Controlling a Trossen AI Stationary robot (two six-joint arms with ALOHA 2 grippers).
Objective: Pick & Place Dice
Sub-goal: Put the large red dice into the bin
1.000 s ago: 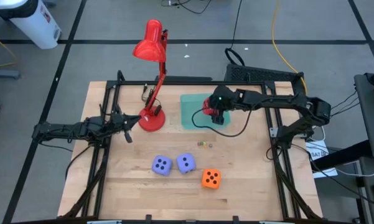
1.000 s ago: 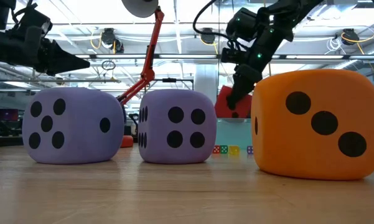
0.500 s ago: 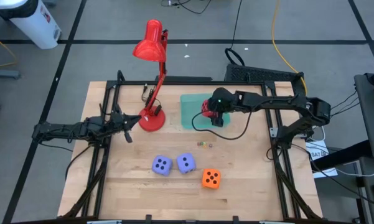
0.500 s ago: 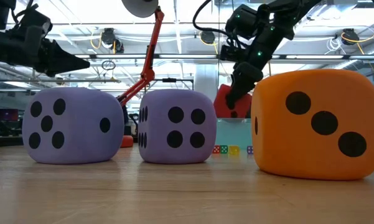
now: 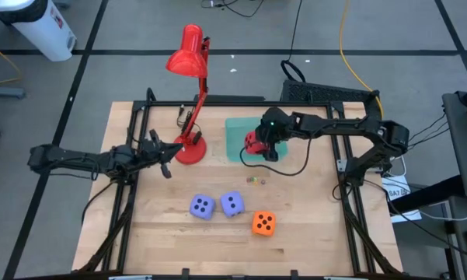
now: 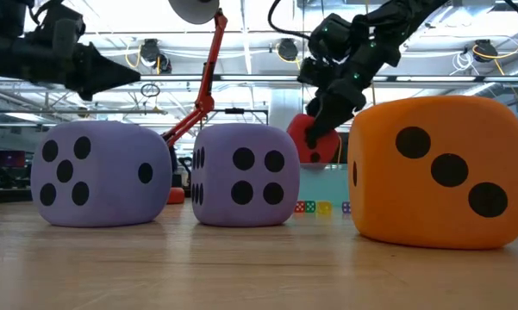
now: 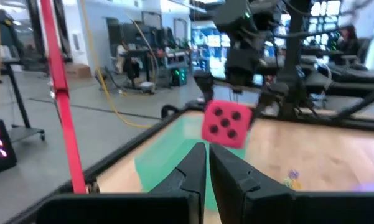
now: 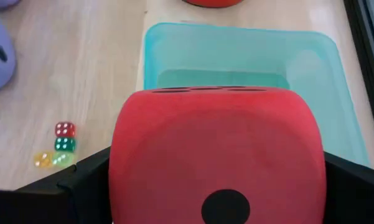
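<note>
The red die (image 5: 252, 142) hangs just above the teal tray (image 5: 235, 132) at the far middle of the table, with my right gripper (image 5: 256, 145) spread wide around it. Two lavender dice (image 5: 203, 206) (image 5: 232, 204) and the orange die (image 5: 264, 224) rest on the wood near the front; in the low view they are the lavender pair (image 6: 99, 172) (image 6: 241, 175) and the orange one (image 6: 439, 172). My left gripper (image 5: 168, 151) is shut and level, beside the red lamp's base (image 5: 190, 149), holding nothing. My right gripper pinches the red die between its two fingers (image 8: 81, 180), one on each of two opposite side faces (image 8: 127, 155). The fingers slant down from the table's right. The die (image 7: 227, 123) is lifted clear of the tray and sits tilted.
A red desk lamp (image 5: 188, 54) stands at the far left of the tray, its base close to my left gripper. A few tiny coloured dice (image 5: 255, 180) lie on the wood in front of the tray. Black frame rails run along the table's left and right sides.
My left gripper has gone toward the table's right, closer to the lamp's base, staying shut. My right gripper has turned at the wrist, and the red die in it has tipped and shifted a little toward the table's left over the tray.
</note>
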